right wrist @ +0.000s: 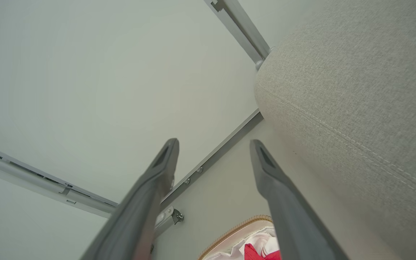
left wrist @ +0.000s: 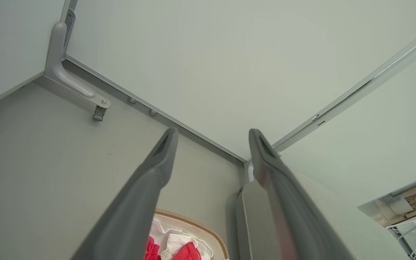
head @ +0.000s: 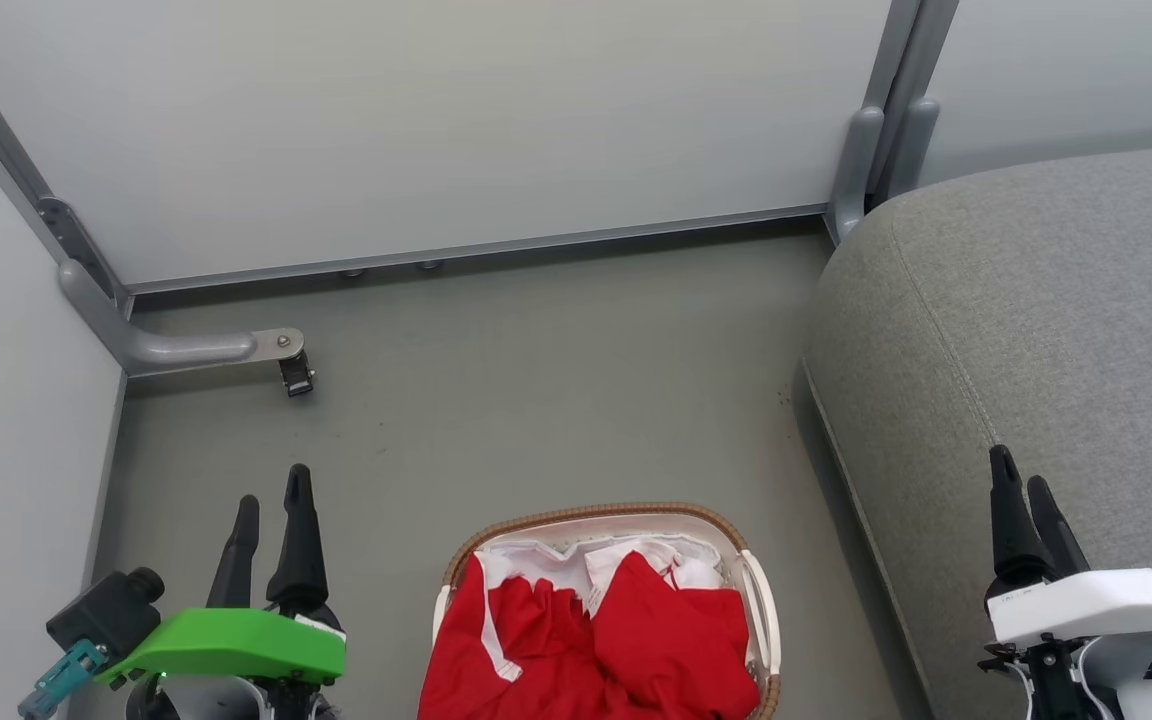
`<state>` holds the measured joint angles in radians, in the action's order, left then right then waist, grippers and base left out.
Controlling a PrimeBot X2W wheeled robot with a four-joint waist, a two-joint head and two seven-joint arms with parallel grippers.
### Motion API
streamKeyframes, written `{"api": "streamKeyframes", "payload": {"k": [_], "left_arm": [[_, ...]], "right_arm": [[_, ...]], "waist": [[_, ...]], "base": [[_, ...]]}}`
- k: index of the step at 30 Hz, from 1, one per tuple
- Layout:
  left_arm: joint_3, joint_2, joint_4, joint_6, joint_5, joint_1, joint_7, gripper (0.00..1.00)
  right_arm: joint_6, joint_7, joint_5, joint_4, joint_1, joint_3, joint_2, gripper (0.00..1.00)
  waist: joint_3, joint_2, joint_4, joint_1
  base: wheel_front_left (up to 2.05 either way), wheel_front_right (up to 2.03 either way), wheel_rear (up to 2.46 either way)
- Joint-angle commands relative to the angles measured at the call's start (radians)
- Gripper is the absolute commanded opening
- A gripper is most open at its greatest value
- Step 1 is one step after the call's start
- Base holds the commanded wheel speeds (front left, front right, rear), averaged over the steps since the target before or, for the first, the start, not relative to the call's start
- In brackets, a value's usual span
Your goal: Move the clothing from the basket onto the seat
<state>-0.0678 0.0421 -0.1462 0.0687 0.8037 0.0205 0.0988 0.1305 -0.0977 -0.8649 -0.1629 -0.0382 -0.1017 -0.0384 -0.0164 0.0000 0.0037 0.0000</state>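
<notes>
The clothing (head: 626, 640) is bright red soft fabric with white trim, bunched in loose folds, and a white strip of edging runs down its left fold. It lies heaped inside the basket (head: 596, 514), a white oval tub with a brown woven rim and white side handles. Crumpled white liner (head: 556, 560) shows behind it at the far side. The basket stands on the grey floor (head: 536, 380) at the bottom middle of the head view. It is close beside the seat (head: 1036, 330), a big grey woven cushion with a rounded corner and a stitched seam, on the robot's right

The left pincer (head: 273, 487) hangs left of the basket and apart from it, its 2 dark fingers spread wide with nothing between them. The red heap lies to its right, nearer the robot than the fingertips. The right pincer (head: 1019, 468) sits over the seat's near edge, right of the basket, likewise spread wide and holding nothing. The clothing lies to its left, clear of its fingers. Each wrist view shows the woven rim and a scrap of red low between the 2 fingers
</notes>
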Motion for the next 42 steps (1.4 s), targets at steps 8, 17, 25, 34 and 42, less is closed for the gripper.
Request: {"api": "streamKeyframes", "payload": {"k": [8, 17, 25, 34, 42], "left_arm": [[-0.024, 0.007, 0.006, -0.021, -0.13, -0.016, 0.03, 1.0], [-0.042, 0.008, -0.013, -0.031, -0.216, -0.03, 0.054, 1.0], [-0.057, 0.009, -0.026, -0.035, -0.29, -0.035, 0.074, 1.0], [-0.069, 0.009, -0.037, -0.04, -0.357, -0.04, 0.095, 1.0], [-0.067, 0.009, -0.052, -0.042, -0.373, -0.042, 0.112, 1.0]], "right_arm": [[0.0, -0.032, 0.143, 0.0, 0.017, 0.026, -0.008, 1.0], [0.0, -0.056, 0.254, -0.023, 0.019, 0.031, -0.009, 1.0], [0.0, -0.075, 0.343, -0.025, 0.025, 0.04, -0.01, 1.0], [0.0, -0.096, 0.421, -0.02, 0.027, 0.044, -0.011, 1.0], [0.0, -0.114, 0.493, -0.019, 0.028, 0.044, -0.012, 1.0]], "waist": [[0.003, 0.0, 0.001, 0.0], [0.008, 0.0, 0.004, 0.0], [0.008, 0.0, 0.005, 0.0], [0.005, 0.0, 0.007, 0.0], [0.002, 0.0, 0.009, 0.0]], "base": [[0.0, 0.0, 0.0], [0.0, 0.0, 0.0], [0.0, 0.0, 0.0], [0.0, 0.0, 0.0], [0.0, 0.0, 0.0]]}}
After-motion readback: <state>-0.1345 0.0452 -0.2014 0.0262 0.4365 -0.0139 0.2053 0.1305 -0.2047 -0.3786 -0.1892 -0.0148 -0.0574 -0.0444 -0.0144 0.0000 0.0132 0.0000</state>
